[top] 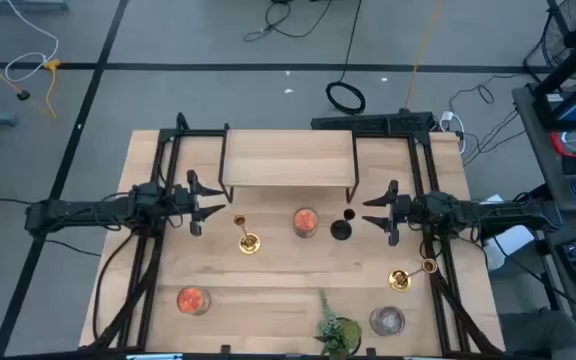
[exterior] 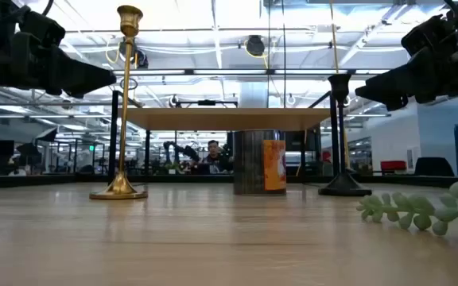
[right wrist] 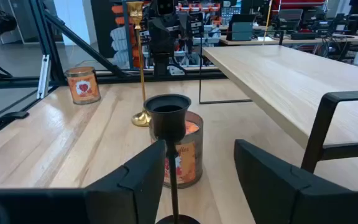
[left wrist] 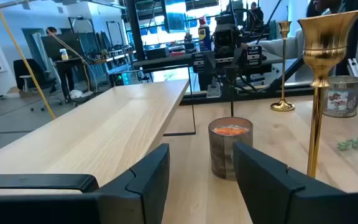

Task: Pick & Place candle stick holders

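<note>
The left gripper (top: 211, 203) hovers with jaws apart, just short of the upright brass candlestick holder (top: 246, 237). An orange jar candle (top: 305, 222) stands mid-table, the black candlestick holder (top: 342, 227) beside it, facing the right gripper (top: 369, 212), jaws also apart. A second brass candlestick holder (top: 405, 276) stands nearer the table's right edge. Nothing is gripped yet; next, each arm probably must close in on a stem.

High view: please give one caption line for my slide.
Both grippers, left and right, open beside three candle stick holders.
</note>
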